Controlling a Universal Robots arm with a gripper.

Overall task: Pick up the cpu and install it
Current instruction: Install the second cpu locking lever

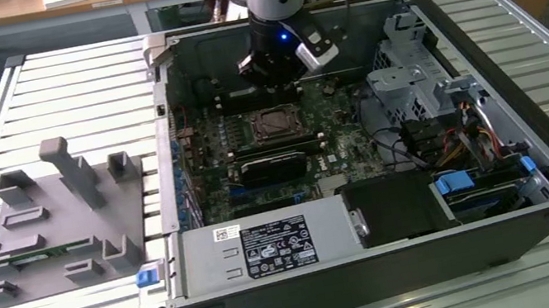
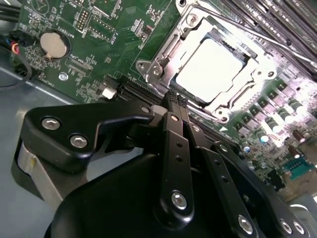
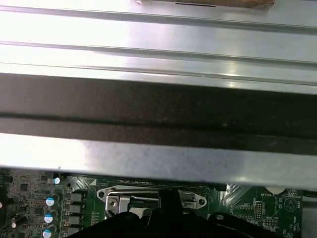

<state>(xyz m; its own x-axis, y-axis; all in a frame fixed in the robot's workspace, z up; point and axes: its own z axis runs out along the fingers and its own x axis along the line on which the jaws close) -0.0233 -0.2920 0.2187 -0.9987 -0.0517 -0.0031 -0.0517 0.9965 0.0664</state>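
End effector (image 2: 174, 101) fingers pressed together, holding nothing, just beside the flat square silver cpu (image 2: 212, 68) lying level in its metal-framed socket (image 2: 157, 70), edges squared to it

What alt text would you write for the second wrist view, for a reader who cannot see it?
The cpu, a bright silver square, lies in the metal-framed socket on the green motherboard. The black gripper, fingers together and holding nothing, fills the foreground with its tips close to the socket frame.

the cpu (image 2: 212, 67), a pale silver square, lies flat inside the socket frame (image 2: 158, 67).
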